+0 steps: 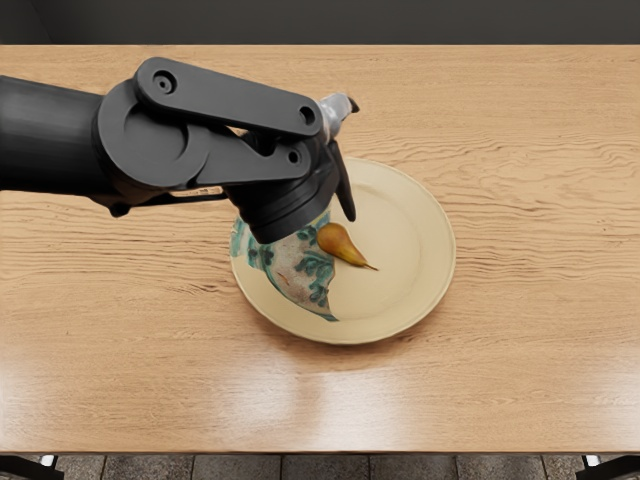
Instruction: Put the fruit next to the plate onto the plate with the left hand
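Pear [338, 243] lay on the plate [410, 230] beside the left robot hand [292, 200]. Its grip state was hidden.

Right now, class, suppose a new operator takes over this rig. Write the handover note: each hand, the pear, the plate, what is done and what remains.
Left hand: hangs over the left part of the plate, right against the pear. Whether it grips the pear cannot be seen.
Right hand: out of view.
Pear: lies on its side on the plate, left of centre, stem pointing down and right.
Plate: sits on the wooden table.
Done: the fruit appears to rest on the plate.
Left: confirm the release, then lift the left hand clear.
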`<state>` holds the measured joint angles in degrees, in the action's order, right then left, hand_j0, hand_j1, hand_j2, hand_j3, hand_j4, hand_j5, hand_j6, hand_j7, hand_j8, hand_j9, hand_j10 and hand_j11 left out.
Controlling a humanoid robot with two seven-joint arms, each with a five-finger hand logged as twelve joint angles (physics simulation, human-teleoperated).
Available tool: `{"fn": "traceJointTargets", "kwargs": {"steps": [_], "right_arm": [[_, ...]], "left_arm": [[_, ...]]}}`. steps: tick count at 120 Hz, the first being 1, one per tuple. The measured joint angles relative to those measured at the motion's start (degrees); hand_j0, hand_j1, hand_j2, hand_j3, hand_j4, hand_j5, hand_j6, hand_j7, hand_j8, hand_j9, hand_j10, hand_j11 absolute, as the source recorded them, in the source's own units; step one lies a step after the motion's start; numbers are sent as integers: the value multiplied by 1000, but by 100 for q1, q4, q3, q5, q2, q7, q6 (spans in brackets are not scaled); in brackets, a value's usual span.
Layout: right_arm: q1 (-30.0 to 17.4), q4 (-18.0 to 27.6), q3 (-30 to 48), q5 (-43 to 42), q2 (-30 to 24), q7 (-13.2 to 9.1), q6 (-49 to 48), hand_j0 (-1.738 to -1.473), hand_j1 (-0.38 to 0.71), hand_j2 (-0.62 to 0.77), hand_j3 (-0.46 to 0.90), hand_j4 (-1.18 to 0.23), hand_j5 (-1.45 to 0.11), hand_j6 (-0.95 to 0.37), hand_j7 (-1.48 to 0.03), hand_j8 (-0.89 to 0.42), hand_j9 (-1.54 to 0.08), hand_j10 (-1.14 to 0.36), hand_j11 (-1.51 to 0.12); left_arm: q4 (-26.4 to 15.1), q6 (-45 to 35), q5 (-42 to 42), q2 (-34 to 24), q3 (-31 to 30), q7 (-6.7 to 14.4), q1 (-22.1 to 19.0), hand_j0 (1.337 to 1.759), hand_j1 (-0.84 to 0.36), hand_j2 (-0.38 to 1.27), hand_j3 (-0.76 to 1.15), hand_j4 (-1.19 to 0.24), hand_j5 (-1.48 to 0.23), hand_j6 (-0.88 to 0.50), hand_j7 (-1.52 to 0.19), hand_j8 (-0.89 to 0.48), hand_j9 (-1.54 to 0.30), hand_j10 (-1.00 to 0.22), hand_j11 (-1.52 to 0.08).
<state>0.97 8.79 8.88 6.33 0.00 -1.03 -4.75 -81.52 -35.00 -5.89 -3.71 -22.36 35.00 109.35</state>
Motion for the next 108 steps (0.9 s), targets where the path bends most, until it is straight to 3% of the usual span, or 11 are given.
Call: {"fn": "traceJointTargets", "kwargs": {"steps": [14,27,46,65,79,90,108], "right_arm": [[0,0,0,0,0,-1,0,-1658,-310,-7,0,-33,-43,-33,-43,-33,-43,-33,-43],[1,0,0,-2,0,-2,0,-1658,-310,-7,0,-33,-43,-33,-43,-33,-43,-33,-43],[2,4,1,-6,0,-2,0,-1658,-310,-7,0,-33,-43,-33,-43,-33,-43,-33,-43],[3,3,0,-8,0,-2,0,-1658,-310,-7,0,-33,-43,-33,-43,-33,-43,-33,-43],[6,6,0,-8,0,-2,0,-1658,-310,-7,0,-33,-43,-33,-43,-33,-43,-33,-43],[8,9,1,-9,0,-2,0,-1658,-310,-7,0,-33,-43,-33,-43,-33,-43,-33,-43],[9,16,0,-9,0,-2,0,-1658,-310,-7,0,-33,-43,-33,-43,-33,-43,-33,-43]], "left_arm": [[-183,0,53,-135,383,0,-99,1658,288,49,0,-60,-80,-61,-80,-42,-79,-52,-79],[-523,0,324,-714,811,0,-142,1658,313,29,0,-36,-47,-36,-47,-25,-47,-31,-47],[-829,0,702,-890,1303,0,-219,1658,333,14,0,-17,-22,-17,-22,-12,-22,-15,-21],[-1078,0,821,-1778,2299,0,-1542,1658,342,6,0,-8,-10,-9,-10,-6,-10,-7,-10],[-1315,0,857,-2390,2824,0,-1727,1658,345,4,0,-5,-6,-5,-6,-4,-6,-4,-6],[-1447,29,1115,-2746,3349,0,-2440,1658,346,2,0,-3,-4,-3,-4,-3,-4,-3,-4],[-1516,1467,1618,-3089,4329,0,-3800,1658,348,1,0,-1,-2,-1,-2,-1,-2,-1,-2]]}}
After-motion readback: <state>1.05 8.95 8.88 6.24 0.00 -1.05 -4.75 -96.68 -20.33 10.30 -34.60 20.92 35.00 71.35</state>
